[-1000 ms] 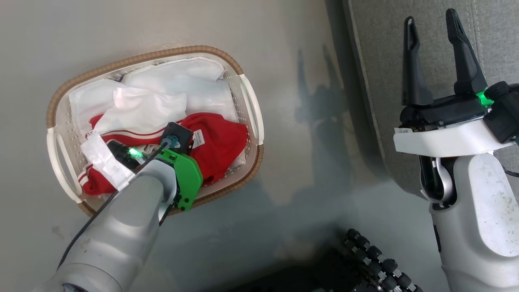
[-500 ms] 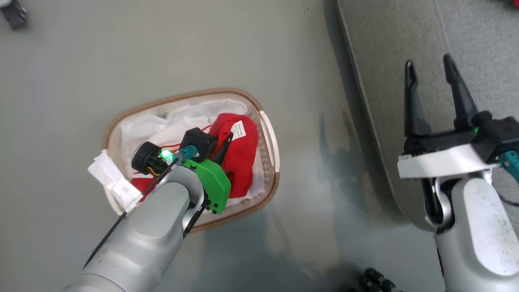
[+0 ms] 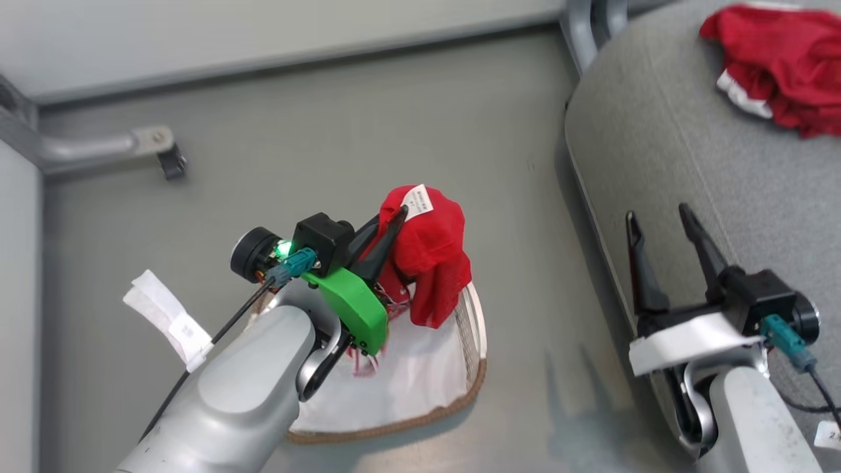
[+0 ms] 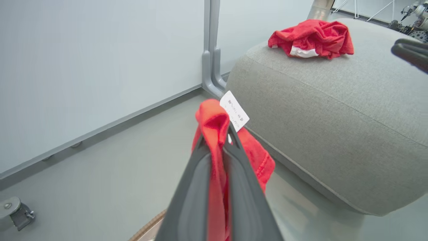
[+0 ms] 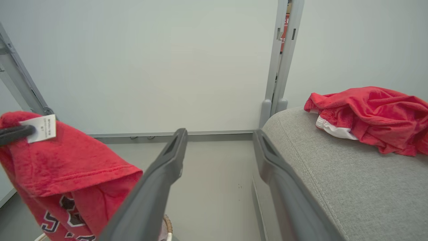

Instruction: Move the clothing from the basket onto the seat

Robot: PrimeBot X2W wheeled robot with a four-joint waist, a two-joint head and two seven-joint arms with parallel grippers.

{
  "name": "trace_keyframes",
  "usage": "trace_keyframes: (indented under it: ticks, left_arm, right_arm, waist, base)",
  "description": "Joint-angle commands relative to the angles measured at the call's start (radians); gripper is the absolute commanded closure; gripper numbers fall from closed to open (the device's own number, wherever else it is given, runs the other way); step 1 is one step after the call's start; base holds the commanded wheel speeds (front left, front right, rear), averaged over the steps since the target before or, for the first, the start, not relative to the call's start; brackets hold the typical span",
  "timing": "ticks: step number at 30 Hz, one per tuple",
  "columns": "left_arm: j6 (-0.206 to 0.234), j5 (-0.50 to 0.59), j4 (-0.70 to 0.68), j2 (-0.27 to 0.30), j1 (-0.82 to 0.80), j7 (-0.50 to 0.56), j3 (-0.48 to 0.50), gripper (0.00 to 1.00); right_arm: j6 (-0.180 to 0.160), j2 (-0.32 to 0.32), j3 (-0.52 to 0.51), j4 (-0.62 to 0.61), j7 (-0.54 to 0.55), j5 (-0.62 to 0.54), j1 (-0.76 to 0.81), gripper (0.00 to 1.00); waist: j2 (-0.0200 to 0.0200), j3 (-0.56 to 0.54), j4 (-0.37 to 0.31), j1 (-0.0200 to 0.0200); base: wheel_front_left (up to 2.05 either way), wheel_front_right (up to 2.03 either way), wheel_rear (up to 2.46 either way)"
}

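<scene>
L gripper (image 3: 393, 220) clamped on red garment (image 3: 433, 263), label (image 3: 418, 200) end up, long axis vertical, low end maybe touching basket (image 3: 472, 315); R gripper (image 3: 657, 213) splayed, empty, by seat (image 3: 657, 144)

silver-grey forearms (image 3: 243, 374), long dark fingers (image 3: 702, 243), a green wrist plate (image 3: 351, 309), teal plug (image 3: 299, 263) on a black cable (image 3: 240, 315), white tape tags (image 3: 164, 315).

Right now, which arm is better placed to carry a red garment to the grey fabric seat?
Left. The left gripper is shut on a soft red garment, lifted above the cream plastic basket. The right gripper is open and empty beside the grey fabric seat.
</scene>
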Motion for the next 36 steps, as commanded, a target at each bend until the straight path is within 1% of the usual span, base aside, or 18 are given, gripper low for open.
trace_keyframes:
  ticks: [1,6,10,16,20,26,28,32,34,36]
  left_arm:
    - [0.001,-0.012,-0.022,0.013,0.018,-0.003,0.006,1.00]
    - [0.010,0.002,-0.104,0.059,-0.031,0.024,0.015,1.00]
    - [0.010,0.015,-0.169,0.097,-0.082,0.064,0.018,1.00]
    - [0.007,0.021,-0.248,0.134,-0.177,0.121,0.030,1.00]
    - [0.005,0.016,-0.279,0.146,-0.223,0.148,0.030,1.00]
    - [0.004,0.011,-0.307,0.148,-0.247,0.162,0.021,1.00]
    - [0.004,0.011,-0.313,0.147,-0.250,0.164,0.017,1.00]
    - [0.003,0.007,-0.315,0.141,-0.249,0.155,0.011,1.00]
    - [0.002,0.008,-0.317,0.136,-0.251,0.152,0.003,1.00]
    - [0.002,0.012,-0.323,0.130,-0.258,0.149,-0.005,1.00]
  right_arm:
    - [-0.001,-0.004,0.003,0.010,-0.005,-0.001,0.031,0.00]
    - [-0.001,-0.004,0.010,0.029,-0.005,0.003,0.068,0.00]
    - [-0.001,-0.004,0.014,0.035,-0.005,0.015,0.080,0.00]
    - [-0.001,-0.004,0.030,0.043,-0.005,0.028,0.089,0.00]
    - [-0.001,-0.004,0.049,0.048,-0.005,0.034,0.075,0.00]
    - [-0.001,-0.004,0.096,0.065,-0.005,0.040,0.051,0.00]
    - [-0.001,-0.004,0.124,0.076,-0.005,0.043,0.040,0.00]
    - [-0.001,-0.004,0.215,0.116,-0.005,0.049,0.006,0.00]
    - [-0.001,-0.004,0.258,0.150,-0.005,0.047,-0.024,0.00]
    - [-0.001,-0.005,0.290,0.196,-0.005,0.072,-0.056,0.00]
  waist:
    - [0.0000,-0.189,0.064,0.0001]
    - [0.0000,-0.256,0.062,0.0001]
    - [0.0000,-0.276,0.057,0.0001]
    - [0.0000,-0.291,0.052,0.0001]
    - [0.0000,-0.294,0.051,0.0001]
    - [0.0000,-0.294,0.054,0.0001]
    - [0.0000,-0.294,0.056,0.0001]
    - [0.0000,-0.295,0.059,0.0001]
    - [0.0000,-0.296,0.062,0.0001]
    - [0.0000,-0.297,0.068,0.0001]
  base:
    - [0.00,0.00,0.00]
    - [0.00,0.00,0.00]
    - [0.00,0.00,0.00]
    - [0.00,0.00,0.00]
    - [0.00,0.00,0.00]
    - [0.00,0.00,0.00]
    - [0.00,0.00,0.00]
    - [0.00,0.00,0.00]
    - [0.00,0.00,0.00]
    - [0.00,0.00,0.00]
